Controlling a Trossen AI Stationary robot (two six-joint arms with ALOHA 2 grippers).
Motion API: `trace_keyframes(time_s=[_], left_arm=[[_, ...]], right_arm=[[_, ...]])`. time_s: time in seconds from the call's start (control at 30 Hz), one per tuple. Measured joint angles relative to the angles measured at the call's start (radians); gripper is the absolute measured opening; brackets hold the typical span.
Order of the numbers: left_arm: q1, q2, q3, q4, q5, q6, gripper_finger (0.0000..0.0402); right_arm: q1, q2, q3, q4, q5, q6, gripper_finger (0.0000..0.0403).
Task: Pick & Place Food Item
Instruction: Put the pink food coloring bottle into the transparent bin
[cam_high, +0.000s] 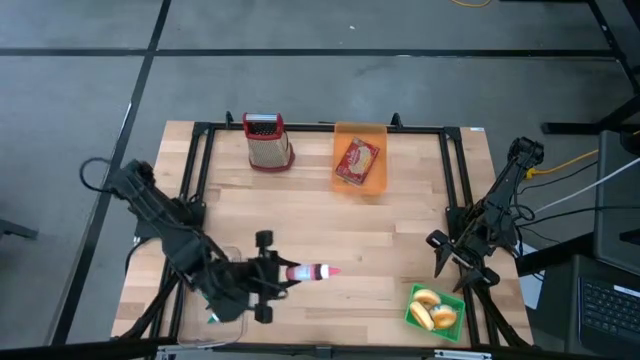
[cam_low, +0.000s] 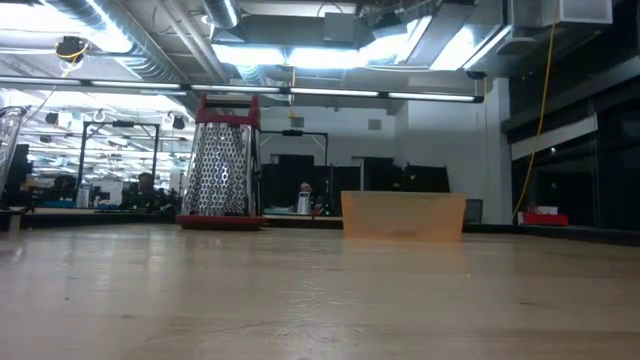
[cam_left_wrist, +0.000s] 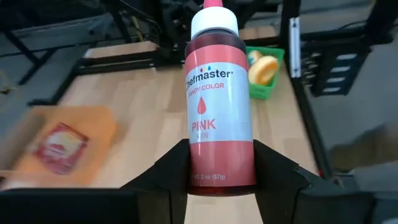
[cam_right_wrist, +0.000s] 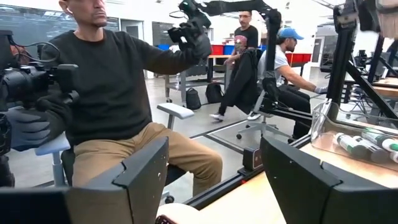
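A pink food-colour bottle (cam_left_wrist: 217, 106) with a white cap and a pink tip is in my left gripper (cam_left_wrist: 221, 180), which is shut on it. In the high view the bottle (cam_high: 312, 272) shows over the table's near left part, ahead of my left gripper (cam_high: 288, 272), cap toward the right edge. An orange tray (cam_high: 372, 135) holding a red packet (cam_high: 357, 161) lies at the far middle. A green tray (cam_high: 411, 300) of round pastries (cam_high: 432, 310) sits near right. My right gripper (cam_high: 442, 256) waits at the right edge, open (cam_right_wrist: 214, 180) with nothing between its fingers. My left gripper pinches the bottle's base end (cam_left_wrist: 221, 165) between its two fingers (cam_left_wrist: 166, 177), one on each side of the label's lower part. The fingers come from the table's left, slanting a little downward, and lie along the bottle. The bottle juts out past the fingers, cap end farthest.
A metal grater with a red rim (cam_high: 268, 141) stands at the far edge, left of the orange tray. A clear bin (cam_high: 228, 322) lies under the left arm at the near left corner. People sit in the room beyond the table's near side (cam_right_wrist: 112, 93).
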Motion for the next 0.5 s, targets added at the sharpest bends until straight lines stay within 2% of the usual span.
trace_keyframes(time_s=[0.17,0.33,0.4,0.5], left_arm=[[-0.023,-0.169,-0.367,0.378,-0.004,-0.015,0.0134],[-0.090,-0.258,-0.664,0.753,-0.083,-0.034,0.0134],[-0.136,-0.274,-0.722,0.820,-0.142,-0.047,0.0134],[-0.206,-0.281,-0.758,0.787,-0.239,-0.121,0.0134]], right_arm=[[0.000,0.000,0.000,0.001,-0.014,0.000,0.0255],[0.000,0.000,0.000,0.002,-0.062,0.000,0.0256],[0.000,0.000,0.000,0.002,-0.062,0.000,0.0256],[0.000,0.000,0.000,0.000,-0.062,0.000,0.0256]])
